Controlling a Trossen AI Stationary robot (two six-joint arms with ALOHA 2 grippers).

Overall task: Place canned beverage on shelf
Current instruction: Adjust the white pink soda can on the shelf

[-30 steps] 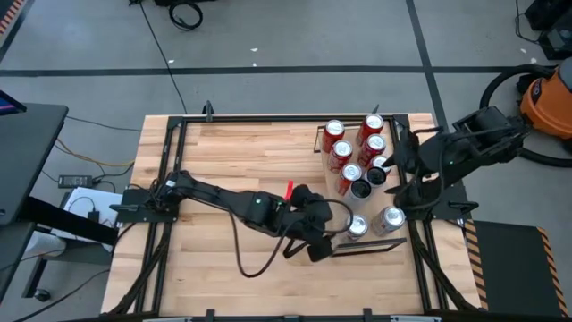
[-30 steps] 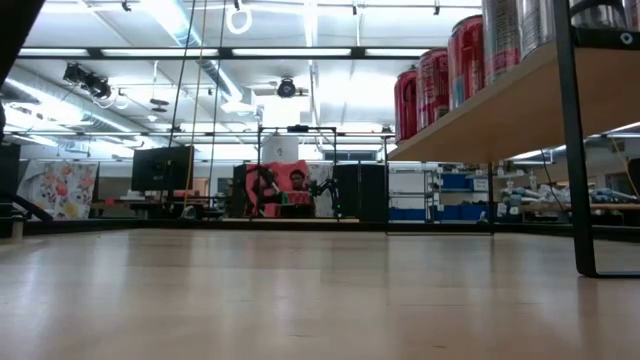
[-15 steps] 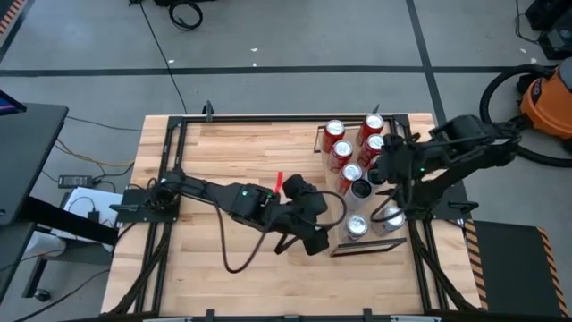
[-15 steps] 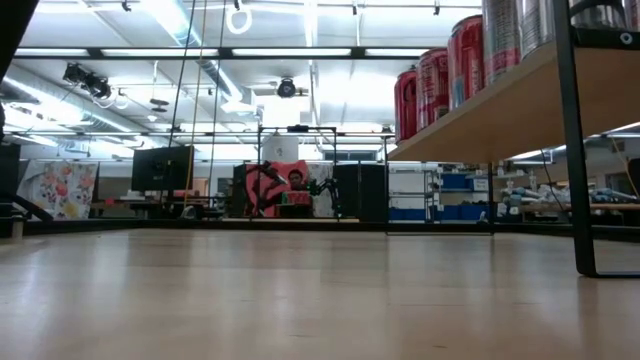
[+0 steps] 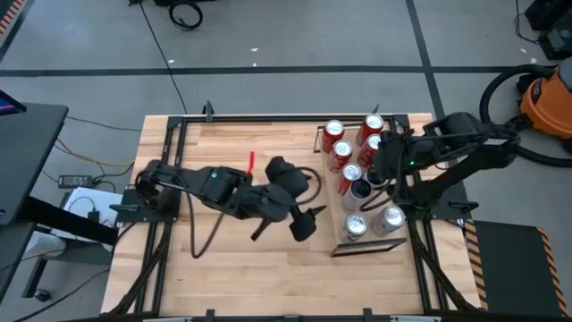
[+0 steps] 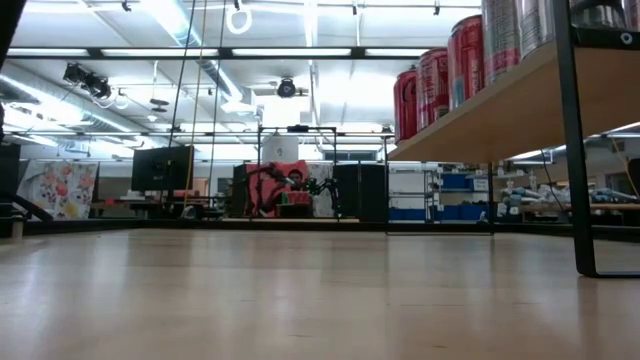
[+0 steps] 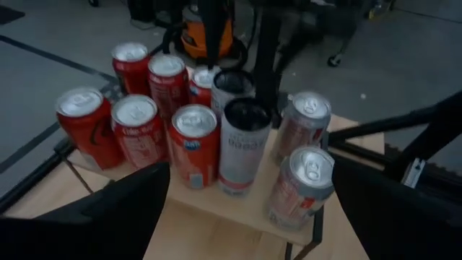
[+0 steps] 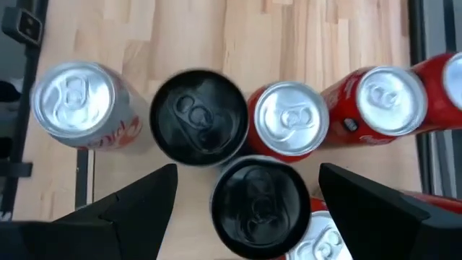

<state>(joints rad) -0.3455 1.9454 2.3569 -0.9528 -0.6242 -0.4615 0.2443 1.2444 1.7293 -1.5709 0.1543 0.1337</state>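
1. Your left gripper [image 5: 308, 222] sits over the bare tabletop [image 5: 223, 152] with its fingers spread wide and nothing between them. It's empty.
2. Straight ahead of it, just past the fingertips, is the side edge of the shelf [image 7: 238, 211]. No can is standing on the table on your side of that edge that I can see.
3. First thing past the edge is a silver can [image 7: 299, 184], upright on the board with its long axis vertical and the tab facing up. A second silver can [image 7: 303, 123] stands right behind it.
4. Next to those, a bit deeper in, are a white can with a black top [image 7: 244, 144] and the cluster of red cans [image 7: 144, 108]. All of them are upright and packed close together.
5. Farthest out, your right gripper [image 5: 380, 165] hangs above that cluster, pointing down at a tilt. Its fingers [image 8: 123, 209] are apart, with a black can top [image 8: 260, 198] directly below the gap. I can't see them gripping anything.
6. My read is that every can in view is already on the shelf. The right arm is the nearer one for any nudge, coming down along the can's axis. The left just needs a clear way back.
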